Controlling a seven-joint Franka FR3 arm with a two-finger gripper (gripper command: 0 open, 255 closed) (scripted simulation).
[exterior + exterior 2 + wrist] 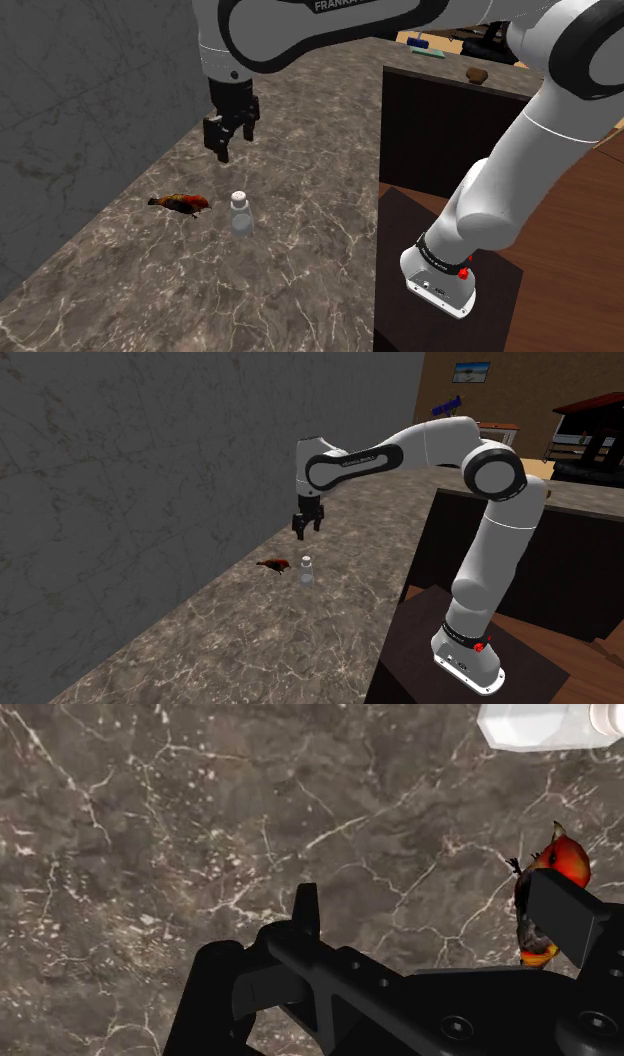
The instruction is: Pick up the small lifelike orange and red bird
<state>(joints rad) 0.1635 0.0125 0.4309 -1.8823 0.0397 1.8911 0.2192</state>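
The all-black gripper (235, 142) (307, 528) (436, 909) hangs above the dark marble worktop (300, 285), its fingers spread apart with nothing between them. The small orange and red bird (183, 204) (273, 564) (565, 859) lies on the worktop near the edge that runs along the grey wall (80, 110), below the gripper and not touched by it. A small clear bottle (241, 213) (307, 572) (535, 724) with a white cap stands just beside the bird, on its side away from the wall

Arm (500, 200) extended, elbow high; tool (234, 142) points straight down, fingers (305, 909) spread apart, nothing clasped.
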